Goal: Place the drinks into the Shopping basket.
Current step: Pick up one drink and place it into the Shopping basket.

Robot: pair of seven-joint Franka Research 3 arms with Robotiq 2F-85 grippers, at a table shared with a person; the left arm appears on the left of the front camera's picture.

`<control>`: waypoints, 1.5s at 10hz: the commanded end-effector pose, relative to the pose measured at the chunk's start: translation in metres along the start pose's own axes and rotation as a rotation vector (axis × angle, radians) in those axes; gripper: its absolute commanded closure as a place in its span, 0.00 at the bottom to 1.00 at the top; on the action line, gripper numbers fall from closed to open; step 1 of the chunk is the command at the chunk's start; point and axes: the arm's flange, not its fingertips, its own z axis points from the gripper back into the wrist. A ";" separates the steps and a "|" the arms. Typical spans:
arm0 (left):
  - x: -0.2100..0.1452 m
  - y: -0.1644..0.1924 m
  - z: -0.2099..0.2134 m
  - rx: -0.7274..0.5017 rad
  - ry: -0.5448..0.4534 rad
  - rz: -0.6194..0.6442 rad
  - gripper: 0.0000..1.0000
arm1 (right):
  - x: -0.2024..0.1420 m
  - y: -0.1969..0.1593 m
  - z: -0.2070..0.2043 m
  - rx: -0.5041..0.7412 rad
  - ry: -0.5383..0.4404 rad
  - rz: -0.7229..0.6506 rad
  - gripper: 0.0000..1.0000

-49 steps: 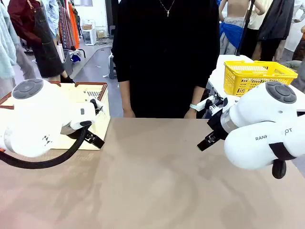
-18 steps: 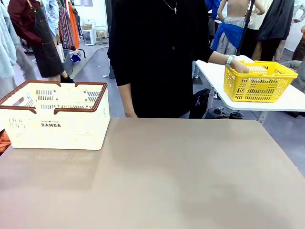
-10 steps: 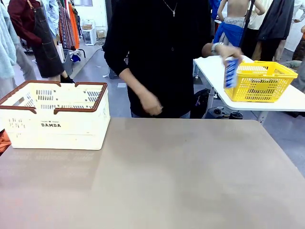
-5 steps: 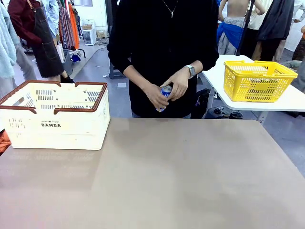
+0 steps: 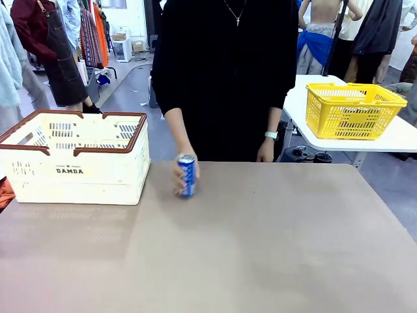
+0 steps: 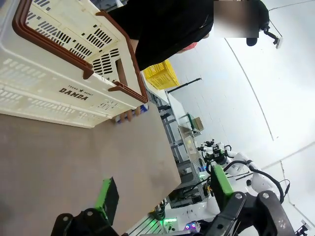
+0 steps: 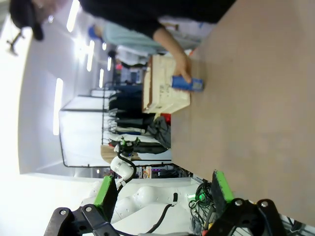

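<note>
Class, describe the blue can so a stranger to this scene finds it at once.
On the brown table, look right of the cream Shopping basket. A person's hand holds the blue can there, silver top up; it is small and blue, the basket big and pale.

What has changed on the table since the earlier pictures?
The person's hand brought a blue can from the yellow basket and sets it upright on the table, right of the cream basket, still gripping it. Both baskets stayed put.
</note>
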 end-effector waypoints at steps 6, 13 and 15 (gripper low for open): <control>-0.001 0.000 0.000 -0.023 -0.013 -0.021 0.00 | 0.002 0.002 0.001 0.011 -0.003 0.024 0.00; -0.015 -0.178 -0.167 0.537 0.444 -0.273 0.00 | 0.002 0.002 0.001 0.011 -0.003 0.024 0.00; -0.034 -0.209 -0.275 0.768 0.585 -0.375 0.00 | 0.002 0.002 0.001 0.011 -0.003 0.024 0.00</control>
